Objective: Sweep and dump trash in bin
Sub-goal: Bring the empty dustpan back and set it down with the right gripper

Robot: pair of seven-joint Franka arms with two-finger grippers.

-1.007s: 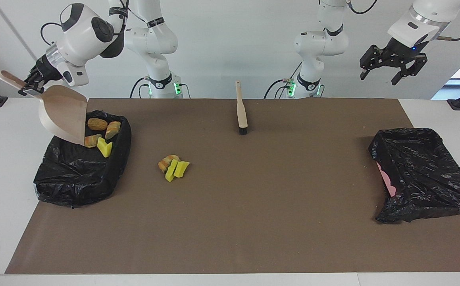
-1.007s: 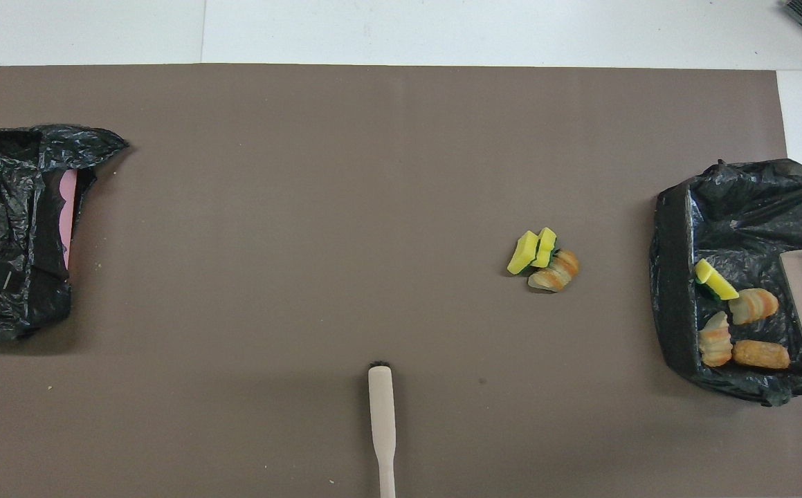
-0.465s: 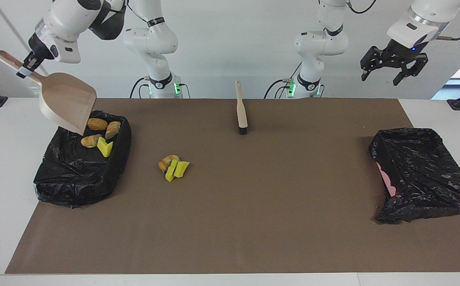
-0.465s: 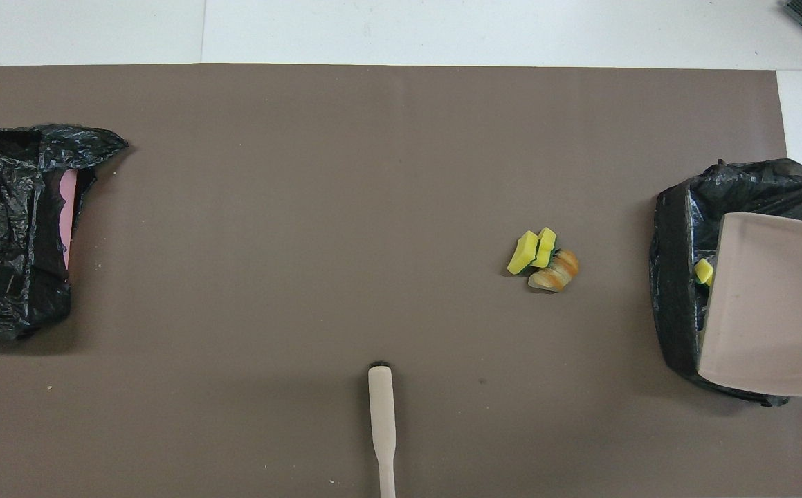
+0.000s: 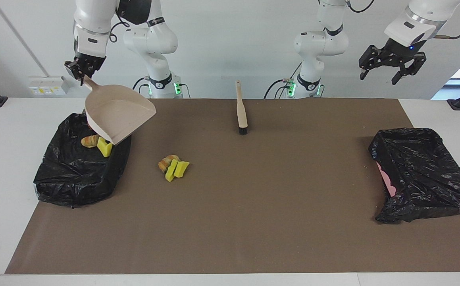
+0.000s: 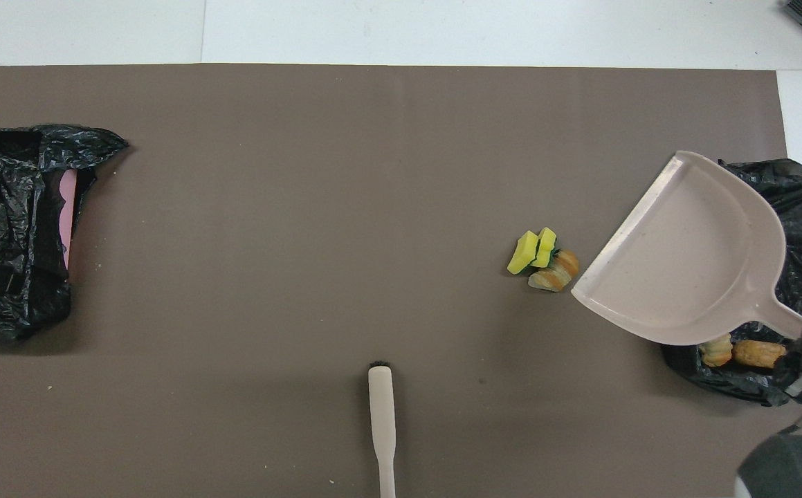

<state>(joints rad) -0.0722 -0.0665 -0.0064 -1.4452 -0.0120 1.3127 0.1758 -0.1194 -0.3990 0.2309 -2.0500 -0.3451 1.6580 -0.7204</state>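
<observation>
Though overhead partly hides it, bin [image 5: 75, 174] holds trash [image 5: 98, 143].

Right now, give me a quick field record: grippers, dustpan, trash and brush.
right gripper: shut on dustpan handle, raised over the bin
left gripper: open, empty, waiting above the second bin
trash in bin: several pieces
trash on mat: small pile beside the bin
brush: lying on the mat
</observation>
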